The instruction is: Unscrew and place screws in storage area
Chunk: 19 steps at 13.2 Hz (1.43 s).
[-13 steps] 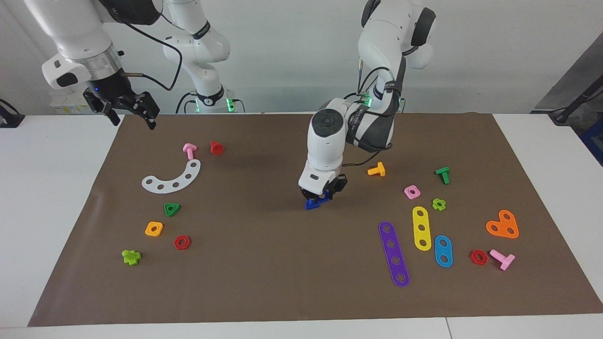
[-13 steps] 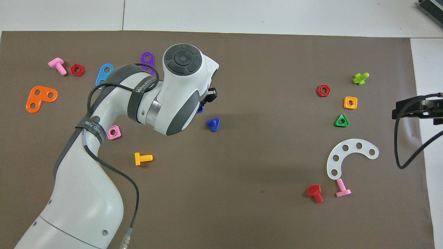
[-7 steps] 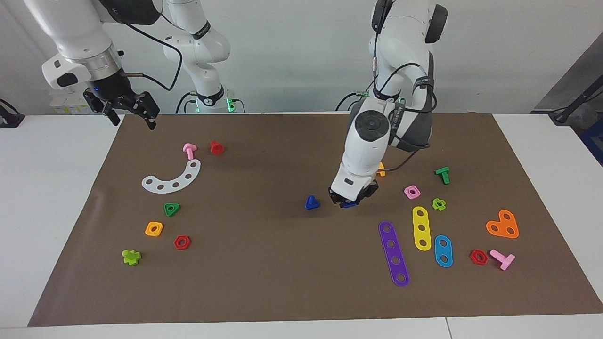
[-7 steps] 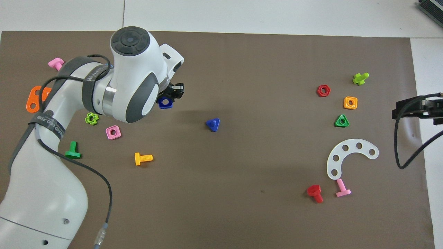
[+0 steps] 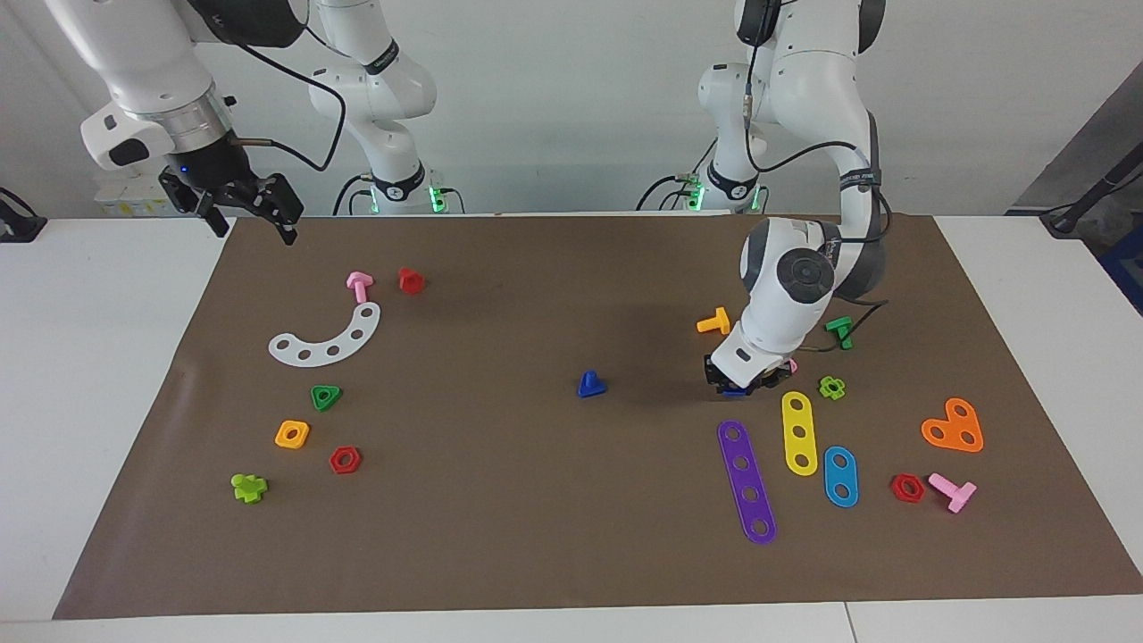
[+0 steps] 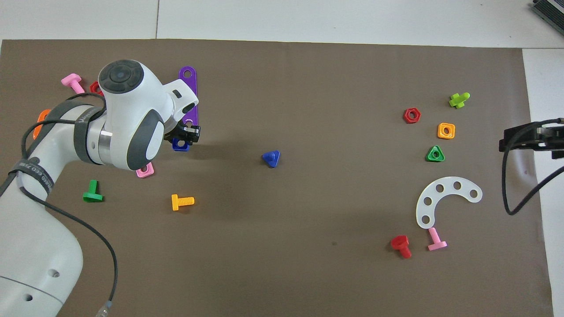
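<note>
My left end effector [image 5: 738, 384], at the facing view's centre right, grips a blue nut [image 6: 180, 144]; I should lower it squarely beside the purple strip [image 5: 746, 480]. The blue screw [image 5: 590, 385] stands mid-mat. My right end effector [image 5: 239, 205] waits upper left, spread open.

open mat [image 5: 500, 500] around blue screw [image 5: 590, 385], left gripper [image 5: 738, 386] amid pieces

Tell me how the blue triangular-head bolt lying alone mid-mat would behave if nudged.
The blue bolt stands on its flat triangular head, shank up, so it would probably slide rather than roll. It looks like small, stiff plastic, likely light. A push high on the shank might tip it.
</note>
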Each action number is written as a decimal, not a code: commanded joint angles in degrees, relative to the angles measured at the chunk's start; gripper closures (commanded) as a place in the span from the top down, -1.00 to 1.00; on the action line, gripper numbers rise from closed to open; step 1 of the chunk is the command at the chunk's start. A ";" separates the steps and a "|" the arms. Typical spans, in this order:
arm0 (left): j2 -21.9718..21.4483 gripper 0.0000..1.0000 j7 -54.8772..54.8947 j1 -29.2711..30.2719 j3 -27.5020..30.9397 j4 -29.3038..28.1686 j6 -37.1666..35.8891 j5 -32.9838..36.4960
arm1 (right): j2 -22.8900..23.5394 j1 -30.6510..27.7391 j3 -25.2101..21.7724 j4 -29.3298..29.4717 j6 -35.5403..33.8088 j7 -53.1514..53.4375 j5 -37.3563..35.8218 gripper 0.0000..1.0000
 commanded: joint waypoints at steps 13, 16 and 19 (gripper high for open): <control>-11.68 0.98 13.38 13.56 0.52 17.25 -31.75 -0.82 | 10.17 17.62 0.51 -0.89 16.83 12.90 3.98 1.00; -14.23 0.98 16.84 16.83 0.34 17.08 -32.90 -0.73 | 18.16 26.85 0.42 -0.54 28.59 20.99 4.52 1.00; -15.20 0.99 14.65 16.05 0.16 17.17 -32.38 -0.73 | 26.44 31.96 0.51 0.51 37.15 27.15 4.25 1.00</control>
